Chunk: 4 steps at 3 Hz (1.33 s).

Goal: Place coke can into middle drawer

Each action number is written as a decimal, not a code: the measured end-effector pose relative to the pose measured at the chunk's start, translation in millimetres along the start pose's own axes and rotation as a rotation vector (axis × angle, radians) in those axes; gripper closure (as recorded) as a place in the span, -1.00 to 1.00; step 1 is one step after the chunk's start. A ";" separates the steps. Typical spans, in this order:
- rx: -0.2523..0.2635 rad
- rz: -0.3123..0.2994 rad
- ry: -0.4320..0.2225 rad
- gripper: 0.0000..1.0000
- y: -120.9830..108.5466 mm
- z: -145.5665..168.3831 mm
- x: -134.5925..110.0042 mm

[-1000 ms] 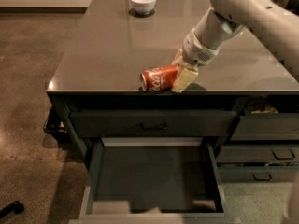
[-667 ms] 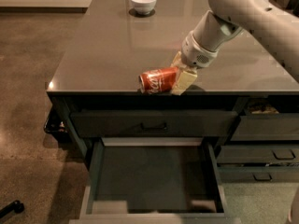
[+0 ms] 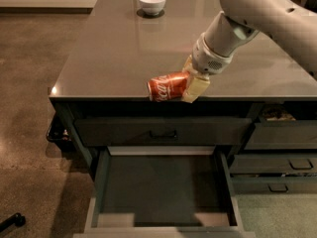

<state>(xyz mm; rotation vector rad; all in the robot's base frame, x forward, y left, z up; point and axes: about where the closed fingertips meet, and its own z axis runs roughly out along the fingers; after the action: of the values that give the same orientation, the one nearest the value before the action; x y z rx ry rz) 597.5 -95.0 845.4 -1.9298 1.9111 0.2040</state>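
Note:
The red coke can [image 3: 167,86] is held on its side just above the counter's front edge, over the open middle drawer [image 3: 161,190]. My gripper [image 3: 190,82] is shut on the can's right end, with its cream fingers [image 3: 195,89] around it. The arm reaches in from the upper right. The drawer is pulled out below the counter, its flat dark floor bare, with paler rims on its side walls [image 3: 96,202].
A white bowl [image 3: 151,2] stands at the far side of the grey countertop [image 3: 114,53]. A shut drawer front with a black bar handle [image 3: 163,133] sits above the open drawer. Narrower drawers with loop handles [image 3: 290,165] are at right.
The can and gripper have shifted slightly left and toward the counter's front edge. The drawer stays open.

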 end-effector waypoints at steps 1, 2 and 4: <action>0.000 0.000 0.000 1.00 0.0 0.0 0.0; 0.037 -0.006 0.003 1.00 10.2 -13.6 -6.8; 0.114 0.092 -0.048 1.00 85.7 -9.7 -1.9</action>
<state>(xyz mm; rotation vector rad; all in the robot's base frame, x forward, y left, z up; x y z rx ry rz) 511.5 -94.6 838.9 -1.7503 1.9384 0.1631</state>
